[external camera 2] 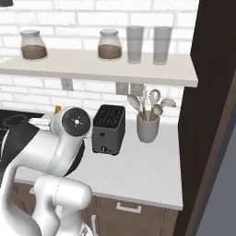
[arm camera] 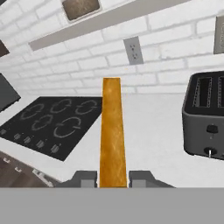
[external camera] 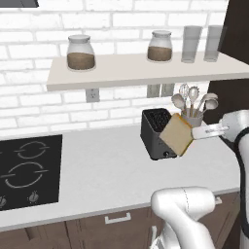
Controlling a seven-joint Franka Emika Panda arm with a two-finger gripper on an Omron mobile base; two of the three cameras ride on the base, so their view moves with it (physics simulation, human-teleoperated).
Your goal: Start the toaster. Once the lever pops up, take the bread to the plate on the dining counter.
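Left base view: holding the bread in the air, tilted like a diamond, just in front of the toaster and hiding part of its right side. Gripper clamped on the slice's right edge, reaching in from the right. Toaster standing on the grey counter, cooktop well apart to the left, crock of utensils just behind and right. Two jars and two glasses up on the shelf.

Right base view: toaster upright on the counter, both slots empty, small knob low on the front. Utensil crock just beside it on the right. A sliver of orange crust peeking above the arm's big white joint (gripper itself hidden behind it).

Hand view: bread seen edge-on as a golden strip rising between the two fingertips, pinched from both sides; gripper narrow, closed on the slice. Toaster off to the right, cooktop to the left, wall outlet above.
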